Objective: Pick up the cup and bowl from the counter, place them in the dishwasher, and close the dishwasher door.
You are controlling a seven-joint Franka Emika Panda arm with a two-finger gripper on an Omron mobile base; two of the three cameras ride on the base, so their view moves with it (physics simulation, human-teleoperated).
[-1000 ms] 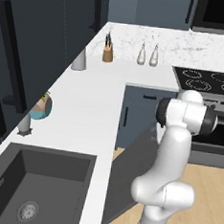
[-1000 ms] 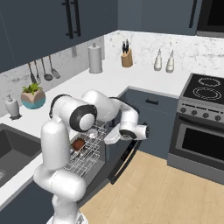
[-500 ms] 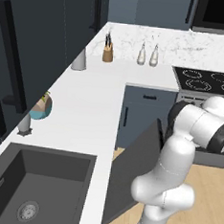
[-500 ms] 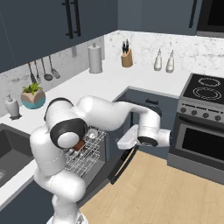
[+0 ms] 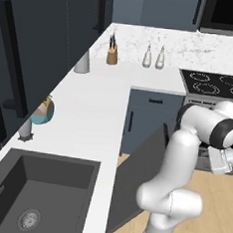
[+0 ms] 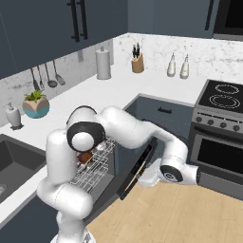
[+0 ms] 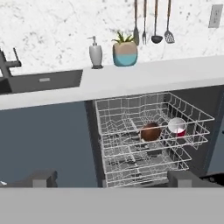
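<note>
The dishwasher's white wire rack (image 7: 148,140) is pulled out under the counter (image 7: 153,76). In it lie the dark reddish-brown bowl (image 7: 151,131) and, just to its right, the red cup (image 7: 177,126) with its white inside facing me. The right base view shows the bowl (image 6: 85,156) in the rack (image 6: 95,166). The dark grey dishwasher door (image 6: 137,168) hangs partly open and tilted; in the left base view it is the dark panel (image 5: 138,180). My gripper (image 6: 146,178) is open and empty, low on the door's outer side, pointing at it. It also shows in the left base view (image 5: 223,162) and the hand view (image 7: 113,181).
A steel oven (image 6: 223,147) with a black hob (image 5: 216,87) stands close behind my hand. On the counter (image 5: 89,111) are a teal plant pot (image 7: 124,52), a soap dispenser (image 7: 96,53), a grey canister (image 6: 103,64) and a knife block (image 6: 137,63). The dark sink (image 5: 31,196) lies left.
My arm has swung out from over the rack, around the door's edge, down to its outer side near the oven. The gripper stayed open. Bowl, cup and door have not moved.
</note>
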